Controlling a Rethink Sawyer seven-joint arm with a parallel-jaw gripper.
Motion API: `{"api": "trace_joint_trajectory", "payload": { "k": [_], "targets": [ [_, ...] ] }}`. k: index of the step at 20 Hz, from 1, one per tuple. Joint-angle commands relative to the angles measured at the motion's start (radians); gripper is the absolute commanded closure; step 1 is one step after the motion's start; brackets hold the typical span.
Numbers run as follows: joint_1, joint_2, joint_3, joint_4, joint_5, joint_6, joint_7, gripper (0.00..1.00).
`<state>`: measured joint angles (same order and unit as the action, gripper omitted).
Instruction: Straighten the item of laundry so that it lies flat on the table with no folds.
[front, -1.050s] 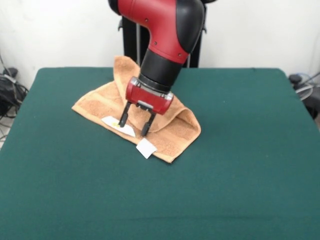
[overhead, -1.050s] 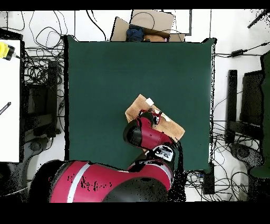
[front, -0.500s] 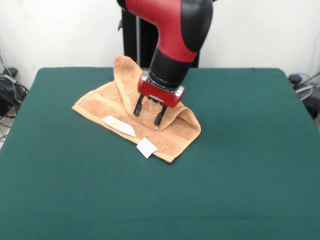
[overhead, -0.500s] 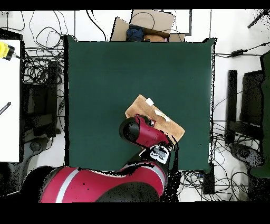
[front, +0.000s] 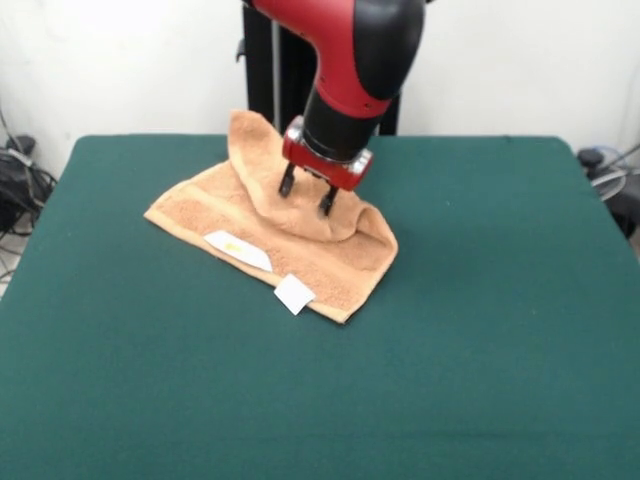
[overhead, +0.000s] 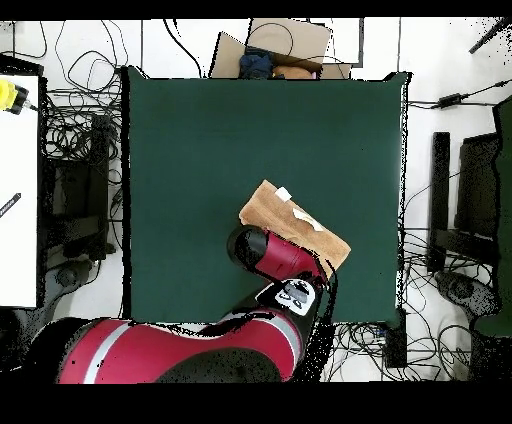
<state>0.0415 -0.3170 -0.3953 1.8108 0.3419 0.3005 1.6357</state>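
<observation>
The item of laundry (front: 300, 240) is an orange-tan towel lying rumpled on the green table (front: 480, 330), with a fold raised along its far side and one corner sticking up at the back. Two white tags (front: 238, 250) show along its near edge. My gripper (front: 306, 196) hangs open against the raised fold, with nothing between its fingers. In the overhead view the towel (overhead: 290, 222) lies near the table's (overhead: 220, 150) lower right part, and the arm covers the gripper and the towel's lower edge.
Cables and black equipment (overhead: 75, 190) crowd the floor on both sides of the table. A cardboard box (overhead: 280, 45) sits beyond the table's top edge. A white surface (overhead: 18, 190) stands at the left.
My gripper has moved level away from the tags and drawn back toward the raised fold at the far side. The towel has barely moved.
</observation>
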Motion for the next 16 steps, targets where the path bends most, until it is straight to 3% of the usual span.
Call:
{"api": "trace_joint_trajectory", "payload": {
  "k": [1,16],
  "targets": [
    [0.018,0.066,0.007,0.009,0.054,0.154,0.295,0.0],
    [0.046,0.067,0.0,0.009,0.074,0.177,0.302,0.0]
  ]
}}
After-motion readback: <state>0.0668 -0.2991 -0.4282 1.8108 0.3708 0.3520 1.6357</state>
